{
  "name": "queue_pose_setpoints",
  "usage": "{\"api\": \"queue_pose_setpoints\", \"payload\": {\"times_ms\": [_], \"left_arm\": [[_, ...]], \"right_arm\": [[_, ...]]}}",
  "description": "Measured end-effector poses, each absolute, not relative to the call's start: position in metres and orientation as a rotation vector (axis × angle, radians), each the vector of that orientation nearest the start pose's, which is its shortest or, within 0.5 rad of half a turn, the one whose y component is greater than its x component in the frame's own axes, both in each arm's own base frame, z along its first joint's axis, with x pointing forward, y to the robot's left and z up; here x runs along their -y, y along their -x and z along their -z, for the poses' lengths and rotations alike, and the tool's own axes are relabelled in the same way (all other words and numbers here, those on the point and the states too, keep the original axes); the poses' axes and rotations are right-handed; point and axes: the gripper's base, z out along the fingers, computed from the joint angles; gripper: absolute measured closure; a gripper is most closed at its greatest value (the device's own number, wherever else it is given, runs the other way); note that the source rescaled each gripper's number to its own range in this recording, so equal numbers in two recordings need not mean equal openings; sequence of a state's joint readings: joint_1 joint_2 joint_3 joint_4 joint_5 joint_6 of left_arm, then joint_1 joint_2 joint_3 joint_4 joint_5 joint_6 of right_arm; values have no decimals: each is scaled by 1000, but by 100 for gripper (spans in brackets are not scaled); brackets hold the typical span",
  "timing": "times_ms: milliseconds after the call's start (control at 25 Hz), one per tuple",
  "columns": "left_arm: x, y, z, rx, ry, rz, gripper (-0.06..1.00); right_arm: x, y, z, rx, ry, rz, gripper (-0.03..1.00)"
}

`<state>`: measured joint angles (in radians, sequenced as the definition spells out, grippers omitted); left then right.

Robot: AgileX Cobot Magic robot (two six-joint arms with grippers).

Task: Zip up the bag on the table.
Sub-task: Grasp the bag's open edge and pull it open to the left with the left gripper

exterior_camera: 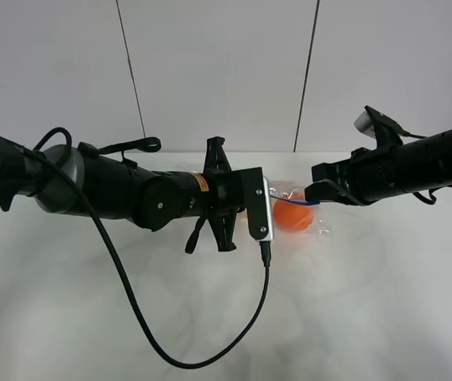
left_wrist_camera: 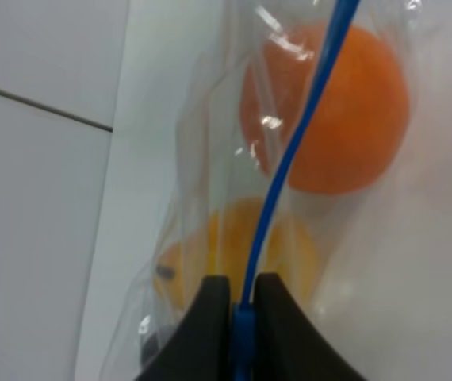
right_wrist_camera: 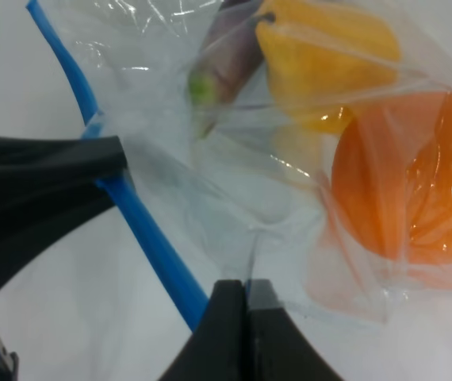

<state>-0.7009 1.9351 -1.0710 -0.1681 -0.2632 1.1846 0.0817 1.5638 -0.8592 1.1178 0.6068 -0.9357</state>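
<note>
The bag (exterior_camera: pixel 296 214) is clear crinkly plastic and lies mid-table (exterior_camera: pixel 384 317) between both arms. In the left wrist view an orange ball (left_wrist_camera: pixel 329 111) and a yellow piece (left_wrist_camera: pixel 234 254) show through it. My left gripper (left_wrist_camera: pixel 242 290) is shut on the blue zipper strip (left_wrist_camera: pixel 289 159), which runs straight away from the fingers. My right gripper (right_wrist_camera: pixel 247 287) is shut on a fold of the clear plastic, just beside the blue strip (right_wrist_camera: pixel 143 230). The right wrist view also shows orange (right_wrist_camera: pixel 408 175), yellow (right_wrist_camera: pixel 329 55) and purple (right_wrist_camera: pixel 226 59) toys inside the bag.
A black cable (exterior_camera: pixel 170 353) hangs from the left wrist and loops over the table's front. The left arm (exterior_camera: pixel 115 190) spans the left half above the table, and the right arm (exterior_camera: pixel 400 171) comes in from the right. White wall panels (exterior_camera: pixel 218 71) stand behind.
</note>
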Motion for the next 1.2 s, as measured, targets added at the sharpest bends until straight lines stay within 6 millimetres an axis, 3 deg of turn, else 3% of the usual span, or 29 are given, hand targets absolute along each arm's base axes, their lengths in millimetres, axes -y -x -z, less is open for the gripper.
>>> {"api": "queue_pose_setpoints", "payload": {"times_ms": [760,1200], "left_arm": [[211,-349,-164,-1535,-1509,-311,94],[196,-357,-164,-1571,-1480,-335,94]], "right_arm": [[-71,-297,-216,-2445,191,-749,97],[-71,-296,-216,-2449,199,-742,97]]}}
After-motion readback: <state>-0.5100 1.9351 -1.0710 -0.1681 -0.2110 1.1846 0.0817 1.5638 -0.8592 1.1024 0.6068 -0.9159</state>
